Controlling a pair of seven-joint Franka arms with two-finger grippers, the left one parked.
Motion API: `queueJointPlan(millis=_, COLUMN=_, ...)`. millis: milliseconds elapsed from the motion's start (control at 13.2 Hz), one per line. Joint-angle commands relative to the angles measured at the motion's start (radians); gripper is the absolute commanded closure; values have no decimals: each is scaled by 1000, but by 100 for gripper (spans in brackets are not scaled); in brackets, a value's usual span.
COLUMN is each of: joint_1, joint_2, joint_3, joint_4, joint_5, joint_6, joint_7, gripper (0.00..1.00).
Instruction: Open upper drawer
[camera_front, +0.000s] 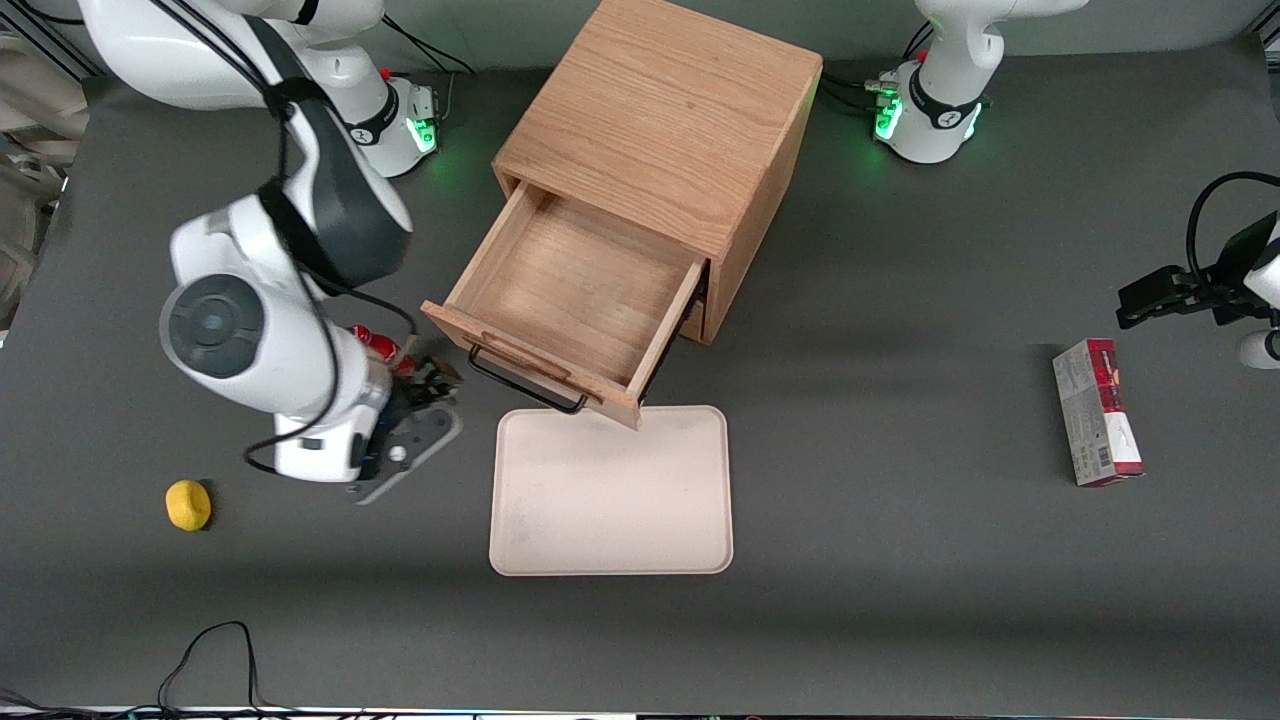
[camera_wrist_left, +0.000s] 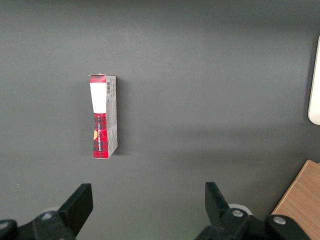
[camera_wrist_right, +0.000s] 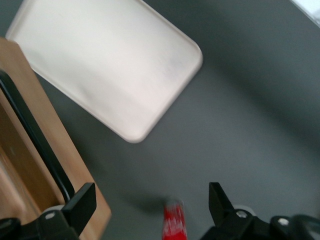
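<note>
The upper drawer (camera_front: 580, 290) of the oak cube cabinet (camera_front: 660, 120) stands pulled far out, and its shallow box is empty. Its black wire handle (camera_front: 525, 385) faces the front camera, above the edge of the tray. The bottom drawer is hidden under it. My right gripper (camera_front: 432, 378) hangs high beside the handle's end toward the working arm, apart from it. In the right wrist view the gripper (camera_wrist_right: 150, 197) is open and empty, with the drawer front (camera_wrist_right: 60, 150) and handle (camera_wrist_right: 35, 135) by one finger. A small red object (camera_wrist_right: 175, 225) lies on the table between the fingers.
A beige tray (camera_front: 610, 490) lies on the table just in front of the open drawer; it also shows in the right wrist view (camera_wrist_right: 110, 60). A yellow lemon-like object (camera_front: 187, 504) lies toward the working arm's end. A red-and-white box (camera_front: 1097, 412) lies toward the parked arm's end.
</note>
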Motion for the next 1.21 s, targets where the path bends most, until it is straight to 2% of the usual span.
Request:
queueJointPlan(millis=0, joint_1=10, joint_2=-71, joint_3=-133, joint_4=-25, joint_5=80, joint_6=-107, joint_7=33, gripper=0)
queueJointPlan(millis=227, joint_1=10, joint_2=-184, joint_3=-172, joint_4=-123, joint_5=72, joint_6=-156, joint_7=331, gripper=0)
queueJointPlan(millis=379, joint_1=7, joint_2=-279, joint_3=-184, joint_4=-214, joint_5=83, joint_6=-152, joint_7=465, gripper=0)
queueJointPlan(millis=530, joint_1=7, joint_2=-415, joint_3=-241, joint_4=-379, joint_5=141, joint_6=-85, joint_7=478, gripper=0)
queueJointPlan(millis=682, joint_1=4, joint_2=-551, joint_3=-264, joint_4=-548, joint_5=141, joint_6=3, joint_7=481, gripper=0)
queueJointPlan(millis=833, joint_1=-34, joint_2=-576, joint_3=-253, joint_4=-567, joint_5=123, joint_6=11, joint_7=481, gripper=0)
queueJointPlan(millis=985, joint_1=-72, joint_2=-579, joint_3=-221, joint_4=-558, joint_5=69, joint_6=14, joint_7=478, gripper=0)
queueJointPlan(millis=1136, joint_1=-92, joint_2=-586, joint_3=-181, joint_4=-556, joint_5=63, joint_6=14, joint_7=481, gripper=0)
